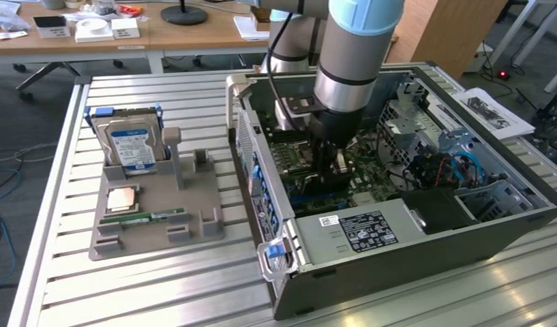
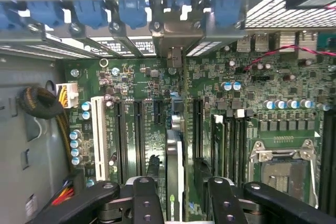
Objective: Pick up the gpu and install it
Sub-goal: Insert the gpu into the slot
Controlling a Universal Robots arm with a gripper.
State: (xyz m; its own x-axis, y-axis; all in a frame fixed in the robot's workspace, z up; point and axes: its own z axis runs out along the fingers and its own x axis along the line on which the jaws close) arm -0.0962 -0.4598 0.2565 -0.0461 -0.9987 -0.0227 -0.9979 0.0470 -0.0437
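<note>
Quick count: one robot arm (image 1: 351, 61) with one tool (image 1: 335, 178) down inside one open PC case (image 1: 424, 225). One motherboard (image 2: 147, 129) in there, with one gpu (image 2: 175, 156) standing edge-on between the tool's two black fingers (image 2: 144, 198), one empty CPU socket (image 2: 283, 169) at about 4 o'clock in the wrist view, and one white slot (image 2: 97, 135) at about 8. Out on the slatted tabletop (image 1: 151, 286) there's one grey holder tray (image 1: 201, 204) at 9 o'clock in the exterior view, carrying one hard drive (image 1: 131, 146), one CPU (image 1: 123, 198) and one RAM stick (image 1: 153, 218).
</note>
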